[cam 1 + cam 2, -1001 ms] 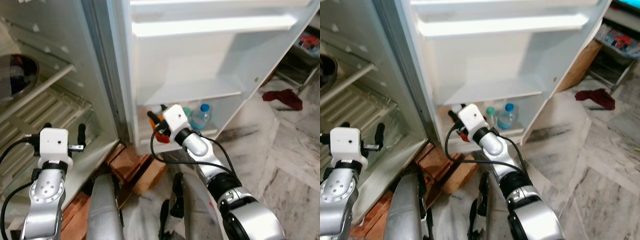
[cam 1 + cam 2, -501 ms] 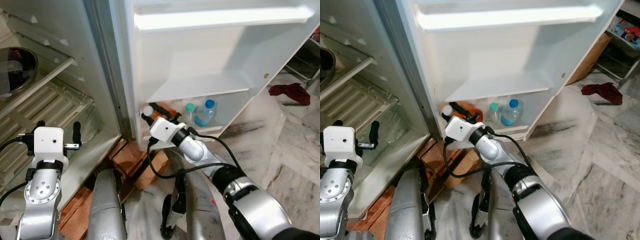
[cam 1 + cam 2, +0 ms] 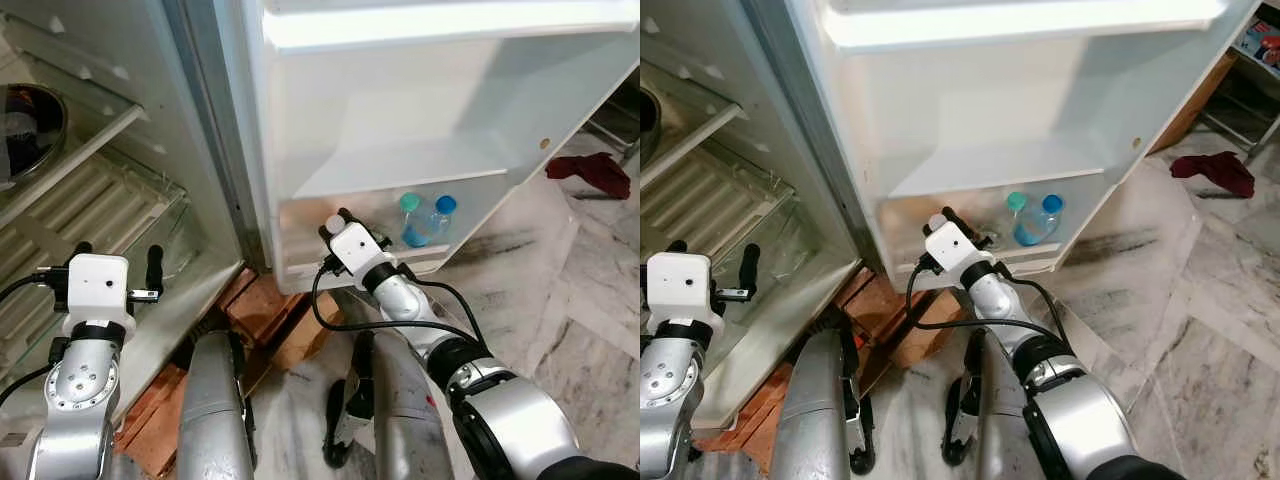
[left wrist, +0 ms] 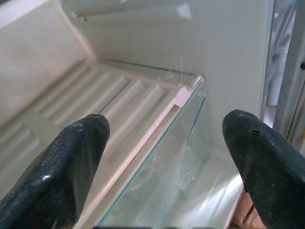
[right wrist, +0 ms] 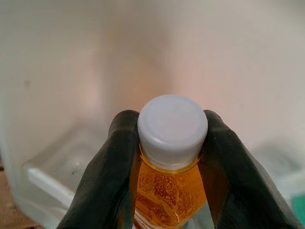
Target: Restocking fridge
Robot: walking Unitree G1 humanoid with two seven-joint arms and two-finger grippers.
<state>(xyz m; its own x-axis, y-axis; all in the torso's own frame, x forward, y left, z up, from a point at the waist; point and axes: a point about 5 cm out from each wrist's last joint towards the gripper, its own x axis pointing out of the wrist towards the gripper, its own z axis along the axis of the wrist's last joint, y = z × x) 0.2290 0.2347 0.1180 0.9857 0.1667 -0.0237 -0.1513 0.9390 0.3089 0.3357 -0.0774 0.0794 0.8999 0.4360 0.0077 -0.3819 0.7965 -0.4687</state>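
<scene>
My right gripper is shut on the neck of a bottle of orange liquid with a white cap. The bottle stands upright at the left end of the fridge door's bottom bin, and its orange body is hidden beneath my gripper in the head views. In the right wrist view both black fingers press just under the cap. Two clear bottles, one teal-capped and one blue-capped, stand further right in the same bin. My left gripper is held open before the fridge's lower glass shelf, with nothing between its fingers.
A metal bowl sits on a shelf inside the fridge at upper left. Wooden blocks prop up the fridge base near my legs. A red cloth lies on the marble floor at right. An empty door shelf hangs above the bin.
My right gripper has carried the orange bottle a little further down into the bin's left end. The camera has shifted a little. The left arm has stayed put.
</scene>
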